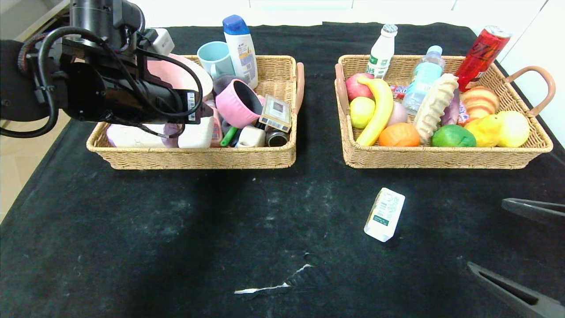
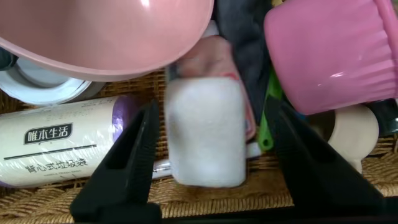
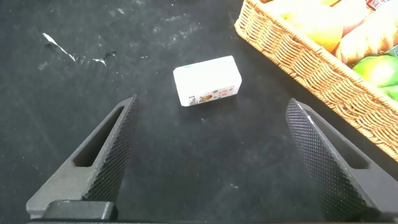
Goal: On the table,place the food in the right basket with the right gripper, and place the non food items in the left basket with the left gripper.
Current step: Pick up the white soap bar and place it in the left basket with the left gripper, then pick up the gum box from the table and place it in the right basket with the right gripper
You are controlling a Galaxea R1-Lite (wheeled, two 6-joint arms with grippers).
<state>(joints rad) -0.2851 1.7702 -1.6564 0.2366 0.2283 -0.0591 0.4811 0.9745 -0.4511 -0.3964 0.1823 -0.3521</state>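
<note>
Right pincer: hovering above the near right edge of the bench, jaws spread wide and holding nothing.

Small white box with green print: lying on its side on the black cloth, ahead of the right pincer and centred between its spread jaws, apart from both. In the head view the box is resting just in front of the right basket, not touching it.

Right basket: standing beyond the box, carrying an orange, a banana, a green fruit, yellow fruits, a red apple, bread, bottles and a red can.

Left pincer: hanging over the near left part of the left basket, jaws spread, one on each side of a plain white bar without touching it.

White bar: just released and falling into the left basket, directly below the left pincer.

Cream-white roll with a purple end: lying in the basket just beside one jaw of the left pincer.

Big pink bowl: sitting in the left basket beyond the bar.

Pink cup, blue mug and white bottle with a blue cap: filling the far and right parts of the left basket, to the right of the left pincer.
</note>
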